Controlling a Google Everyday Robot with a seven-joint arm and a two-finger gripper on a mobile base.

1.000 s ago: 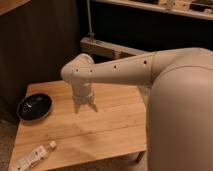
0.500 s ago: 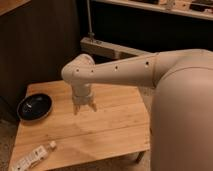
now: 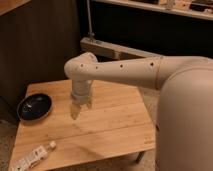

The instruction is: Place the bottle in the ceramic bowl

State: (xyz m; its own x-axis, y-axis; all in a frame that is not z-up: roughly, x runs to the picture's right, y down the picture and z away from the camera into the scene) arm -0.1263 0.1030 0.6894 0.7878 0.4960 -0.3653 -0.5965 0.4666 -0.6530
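Currently my fingers [image 3: 80, 111] hang spread and empty over the counter [image 3: 117, 132]; ceramic bowl [image 3: 34, 107] sits left, bottle [image 3: 34, 156] lies near left.

Cream end effector [image 3: 80, 111] above honey, plank-striped wooden worktop [image 3: 112, 127]. Round ceramic bowl [image 3: 34, 106]: glossy black. Slim plastic bottle [image 3: 34, 156]: clear, white label.

A cream-coloured robot arm [image 3: 125, 70] reaches from the bulky body [image 3: 185, 125] at the right of the view toward the left. It bends at a rounded joint [image 3: 80, 70] and drops straight down. Its gripper [image 3: 81, 109] hangs centre-left, pointing downward, fingers apart, holding nothing.
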